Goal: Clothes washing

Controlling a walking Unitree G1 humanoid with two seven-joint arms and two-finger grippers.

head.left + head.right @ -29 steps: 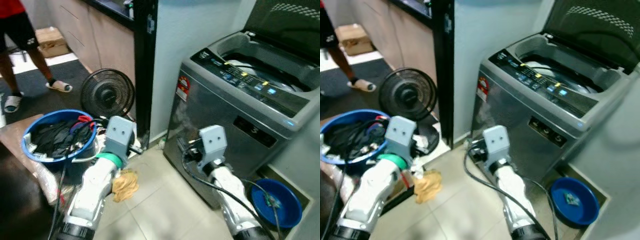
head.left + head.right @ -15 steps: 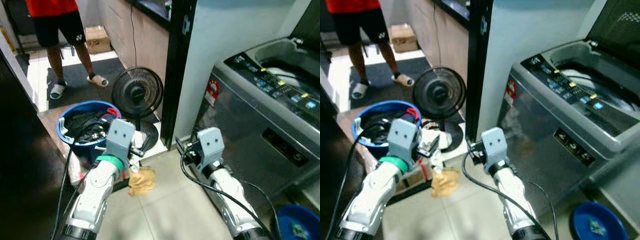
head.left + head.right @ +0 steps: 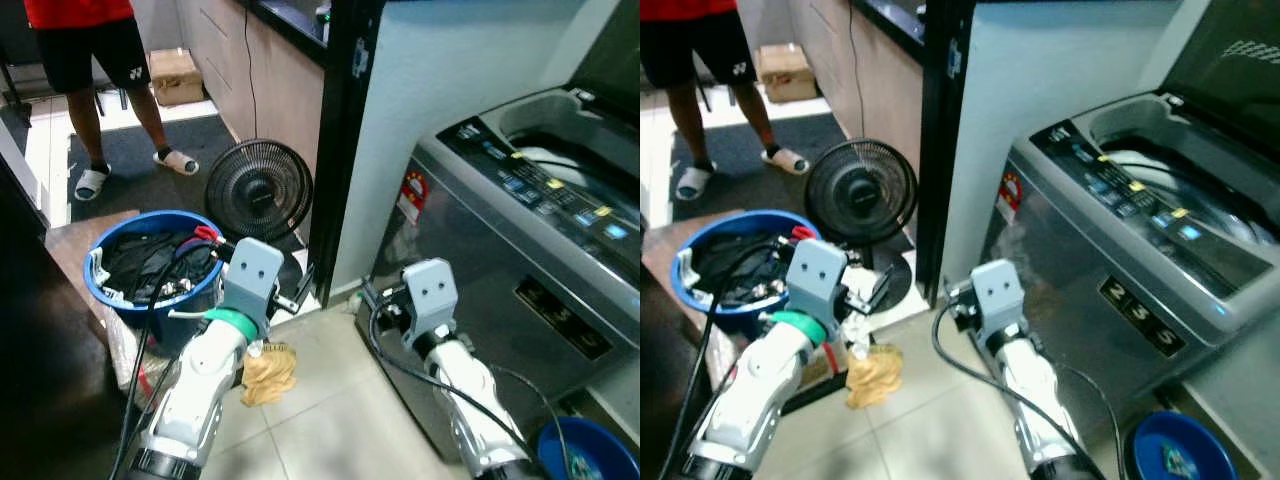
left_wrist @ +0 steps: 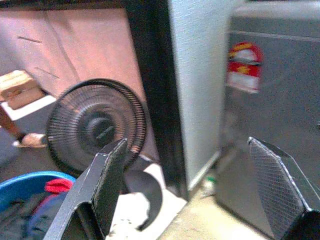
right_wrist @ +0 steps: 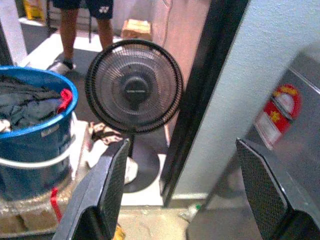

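A blue basin (image 3: 150,265) heaped with dark clothes stands on a low wrapped box at the left. The grey top-loading washing machine (image 3: 520,200) is at the right, its lid up. My left gripper (image 4: 195,190) is open and empty, held low between the basin and the black door frame, with its fingertips (image 3: 297,290) near the fan's base. Open and empty too, my right gripper (image 5: 185,195) hovers just in front of the washer's lower left corner. A crumpled yellow cloth (image 3: 268,372) lies on the tiles under my left forearm.
A black floor fan (image 3: 258,190) stands between basin and door frame (image 3: 335,150). A person (image 3: 90,60) in a red shirt and sandals stands at the back left, near a cardboard box (image 3: 178,75). A small blue basin (image 3: 590,450) sits by the washer's right foot.
The whole picture has shifted as the camera turned left and then a little back right. Both arms hold the same pose and both grippers stay open.
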